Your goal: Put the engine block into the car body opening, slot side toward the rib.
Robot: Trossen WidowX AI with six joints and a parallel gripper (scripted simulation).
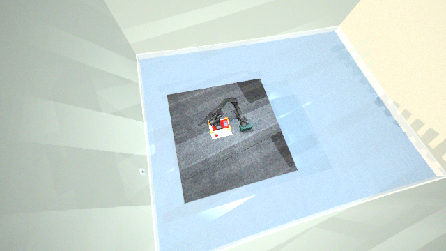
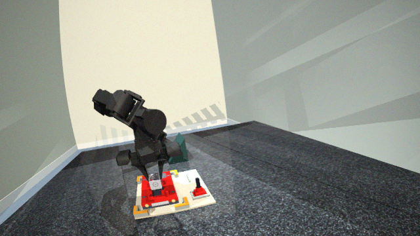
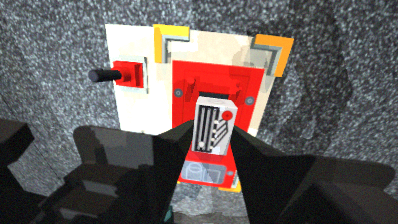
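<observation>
Top view looks down from far overhead, exterior sits low nearby, wrist peers straight down; all share the white board (image 1: 221, 134).

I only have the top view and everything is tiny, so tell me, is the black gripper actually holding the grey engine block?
Observer: Yes. In the wrist view the black gripper is shut on the grey ribbed engine block, one finger on each side.
Operator: Where is it relative to the red car body?
Observer: The block sits over the dark rectangular opening in the red car body; whether it is fully down I cannot tell.
Operator: Anything else on the white base plate I should avoid?
Observer: A small red block with a black peg stands upright on the white base plate, beside the car body and apart from it.
</observation>
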